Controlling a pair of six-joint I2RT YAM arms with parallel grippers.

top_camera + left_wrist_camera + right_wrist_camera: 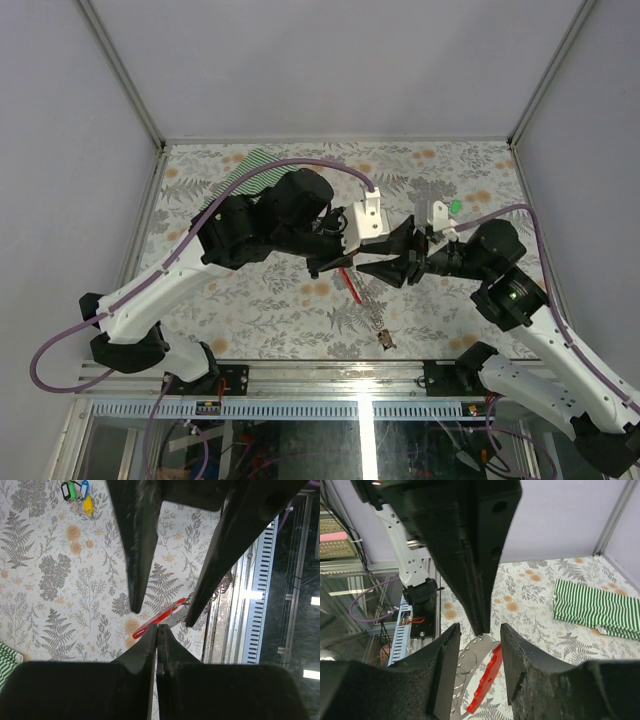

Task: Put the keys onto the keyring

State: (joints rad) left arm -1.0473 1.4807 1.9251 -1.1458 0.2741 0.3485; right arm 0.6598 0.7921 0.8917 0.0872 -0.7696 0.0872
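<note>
Keyring [161,619]: a small red tab with silvery rings, held up over the middle of the fern-patterned table [250,300], between the two grippers.
Left gripper [157,628]: fingers pressed together, pinching the red tab with just their tips.
Right gripper [480,630]: jaws partly apart, one on each side of the tab and rings, touching neither as far as can be seen.
Keys [75,492]: a small bunch with green, blue and yellow tags, lying on the table toward its far right, well apart from the ring. Neither gripper holds them.
Striped cloth [595,607]: green and white, at the table's far left.
Risk, slipping: the pinch is shallow, so an off-centre squeeze from the right jaws could twist the tab loose and drop it.
Risk, collision: both sets of fingertips crowd together, so closing may strike finger against finger.
</note>
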